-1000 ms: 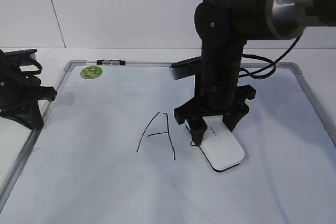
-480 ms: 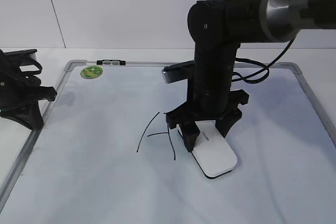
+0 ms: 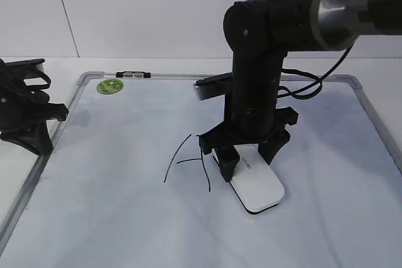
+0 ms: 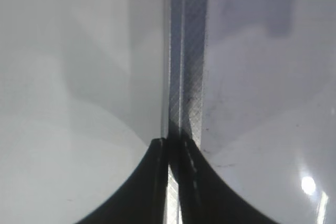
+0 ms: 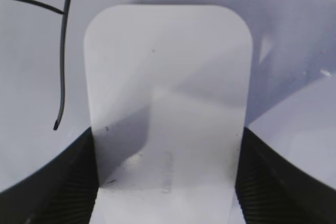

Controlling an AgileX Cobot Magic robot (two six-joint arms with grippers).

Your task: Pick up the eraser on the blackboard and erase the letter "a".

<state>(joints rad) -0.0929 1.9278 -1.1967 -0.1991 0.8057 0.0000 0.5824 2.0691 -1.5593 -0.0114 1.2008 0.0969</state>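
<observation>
The white eraser (image 3: 257, 187) lies flat on the blackboard (image 3: 113, 218), just right of the capital "A" (image 3: 187, 160). My right gripper (image 3: 247, 160) is shut on the eraser's far end and holds it against the board. In the right wrist view the eraser (image 5: 168, 93) fills the space between the two black fingers (image 5: 167, 182), with strokes of the capital "A" (image 5: 63, 77) at its left. The letter "a" does not show in any view. My left gripper (image 3: 39, 136) rests shut at the board's left frame (image 4: 186, 77), its fingertips (image 4: 173, 148) together.
A round green sticker (image 3: 109, 86) sits at the board's top left corner, and a small black-and-silver clip (image 3: 133, 75) sits on the top frame. The right arm's cables hang over the board's upper right. A white wall stands behind.
My right gripper slid the eraser left toward the capital "A", over where the small "a" showed a second ago. It has moved slightly over the last half second. The left arm has not moved.
</observation>
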